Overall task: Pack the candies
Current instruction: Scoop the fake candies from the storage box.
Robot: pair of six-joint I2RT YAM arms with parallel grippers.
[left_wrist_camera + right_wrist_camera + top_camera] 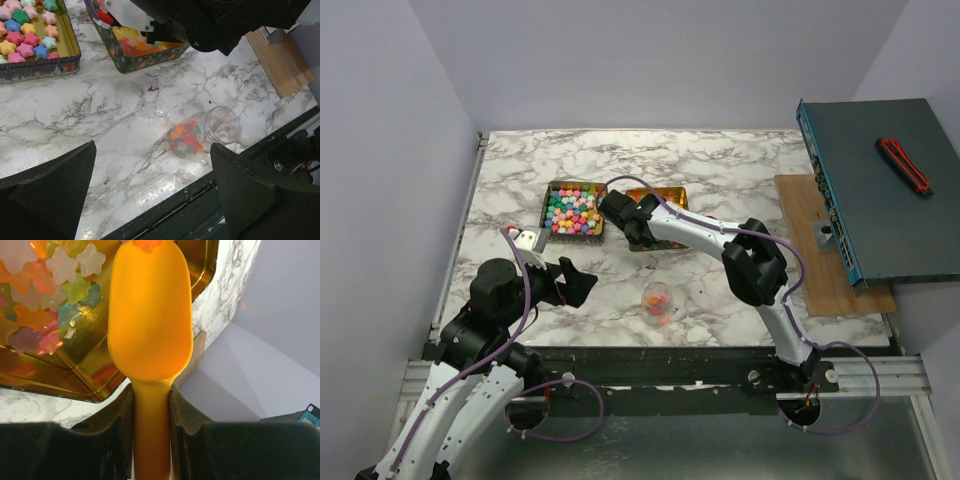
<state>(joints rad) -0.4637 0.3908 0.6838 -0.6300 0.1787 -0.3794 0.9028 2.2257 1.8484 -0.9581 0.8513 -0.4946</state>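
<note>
Right gripper: clamped on scoop handle; left gripper: wide, empty. Candies: light, tiny, slippery; I'd scoop, never pinch

We see a white counter veined grey, candies in pastel pink, blue, green and yellow, a gold-lined tin, a yellow-orange scoop and black fingers.
</note>
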